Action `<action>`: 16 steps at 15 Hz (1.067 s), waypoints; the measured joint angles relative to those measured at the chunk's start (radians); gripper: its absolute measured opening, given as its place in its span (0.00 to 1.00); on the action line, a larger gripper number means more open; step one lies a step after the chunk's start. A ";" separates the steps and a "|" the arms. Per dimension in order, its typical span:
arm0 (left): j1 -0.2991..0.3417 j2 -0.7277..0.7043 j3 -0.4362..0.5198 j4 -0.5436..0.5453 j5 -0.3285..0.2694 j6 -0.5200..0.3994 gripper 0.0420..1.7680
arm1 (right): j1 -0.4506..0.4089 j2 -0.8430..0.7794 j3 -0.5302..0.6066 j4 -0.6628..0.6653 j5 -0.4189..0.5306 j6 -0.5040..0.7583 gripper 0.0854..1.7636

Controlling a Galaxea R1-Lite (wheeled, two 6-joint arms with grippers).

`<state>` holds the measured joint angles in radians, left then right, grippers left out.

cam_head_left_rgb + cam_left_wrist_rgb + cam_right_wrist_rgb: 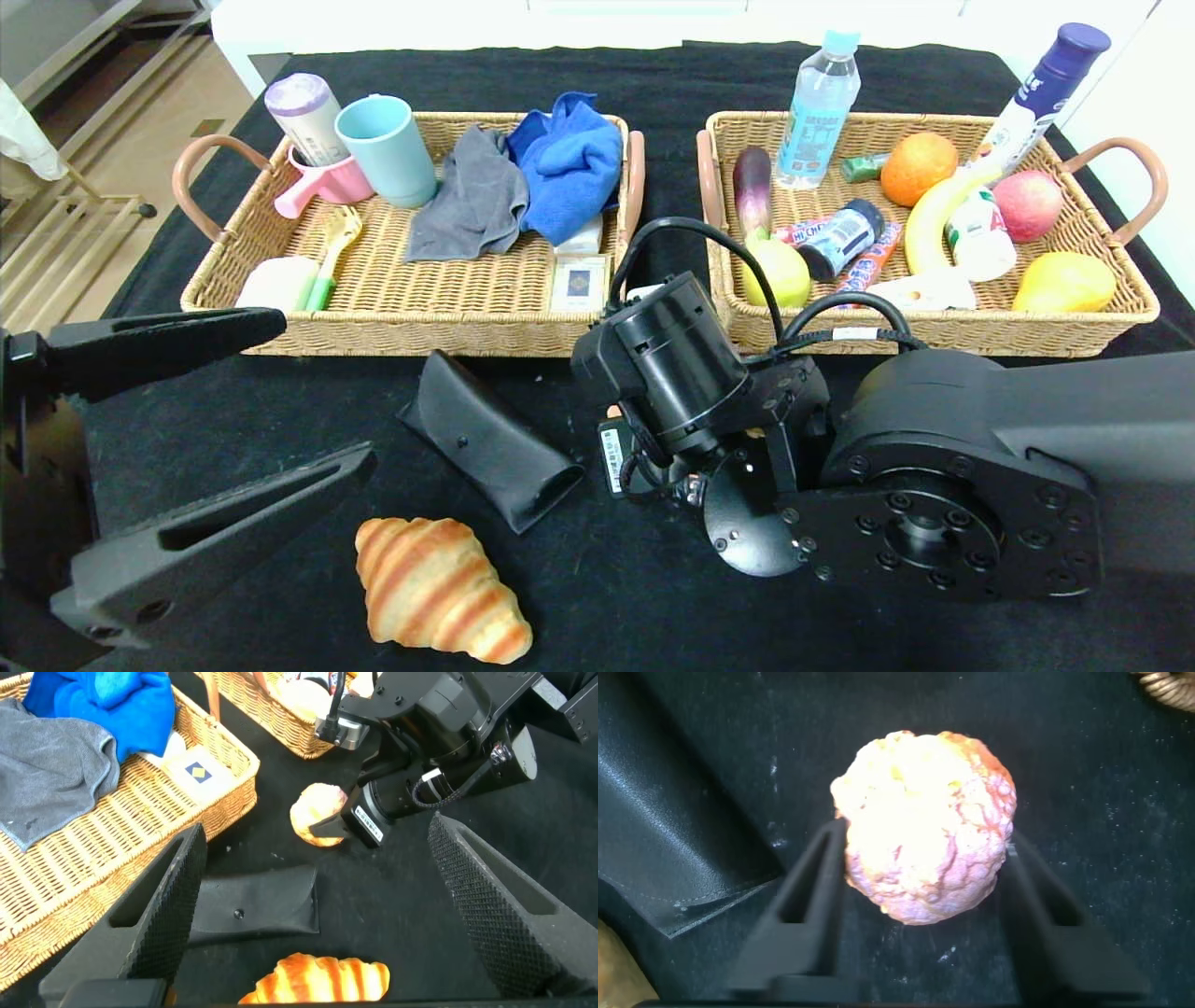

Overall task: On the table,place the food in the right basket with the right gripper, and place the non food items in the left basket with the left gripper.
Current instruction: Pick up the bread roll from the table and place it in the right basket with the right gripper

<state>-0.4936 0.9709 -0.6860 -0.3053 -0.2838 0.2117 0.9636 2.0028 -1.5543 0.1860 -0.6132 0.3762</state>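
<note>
My right gripper is closing on a round, cracked, pale bread bun, one finger on each side, just over the black cloth in front of the gap between the baskets. The bun also shows in the left wrist view. My left gripper is open and empty above the table's front left. A black glasses case and a striped croissant lie on the cloth; in the left wrist view the case and the croissant sit between my left fingers.
The left wicker basket holds cups, cloths, a brush and card boxes. The right wicker basket holds fruit, an eggplant, bottles and snack packs. My right arm's wrist hides the table in front of the right basket.
</note>
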 joint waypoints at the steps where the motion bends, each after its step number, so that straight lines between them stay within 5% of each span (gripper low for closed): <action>1: 0.000 0.000 0.000 0.000 0.000 0.000 0.97 | 0.000 0.000 0.000 0.000 0.000 0.000 0.49; 3: 0.000 0.000 0.000 0.001 0.000 0.000 0.97 | -0.001 0.000 0.001 -0.001 0.000 0.001 0.43; 16: 0.000 0.004 0.000 0.000 0.000 0.000 0.97 | 0.004 -0.039 0.001 0.014 0.001 0.000 0.43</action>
<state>-0.4940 0.9745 -0.6855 -0.3053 -0.2838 0.2121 0.9679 1.9643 -1.5530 0.1996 -0.6119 0.3762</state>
